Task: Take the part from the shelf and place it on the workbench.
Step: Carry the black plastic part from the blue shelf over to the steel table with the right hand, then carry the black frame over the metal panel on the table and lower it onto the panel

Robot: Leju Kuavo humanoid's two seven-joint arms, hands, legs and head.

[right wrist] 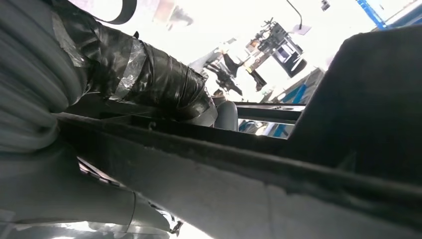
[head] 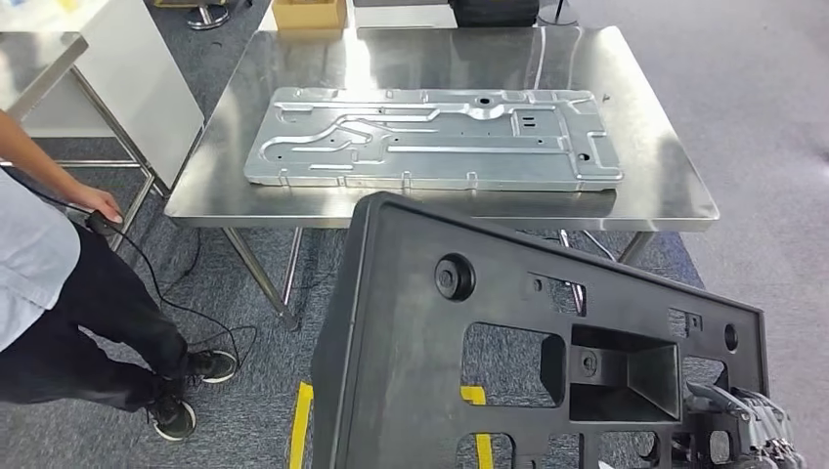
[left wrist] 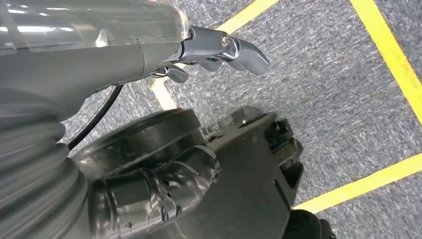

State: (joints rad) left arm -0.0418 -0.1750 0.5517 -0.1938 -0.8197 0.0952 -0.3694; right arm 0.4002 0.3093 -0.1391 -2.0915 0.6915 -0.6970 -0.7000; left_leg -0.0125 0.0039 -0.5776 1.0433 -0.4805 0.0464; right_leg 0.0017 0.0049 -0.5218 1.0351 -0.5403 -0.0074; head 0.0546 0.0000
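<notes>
I hold a large black plastic part [head: 459, 352] with cut-outs tilted in front of me, short of the workbench [head: 675, 186]. At the part's lower right corner my right hand [head: 748, 425] grips it. In the right wrist view its taped thumb [right wrist: 164, 84] hooks over the part's edge [right wrist: 278, 164]. The left wrist view shows my left hand [left wrist: 164, 164] with its taped thumb clear of the part [left wrist: 254, 164]. Its grey fingers [left wrist: 234, 47] reach out, with floor showing between. In the head view the part hides the left hand.
A long silver stamped metal plate [head: 430, 137] lies across the steel workbench, leaving a bare strip along the near edge. A person [head: 59, 293] stands at the left holding a cabled device. A cardboard box [head: 311, 14] sits beyond the bench. Yellow tape lines [head: 301, 425] mark the floor.
</notes>
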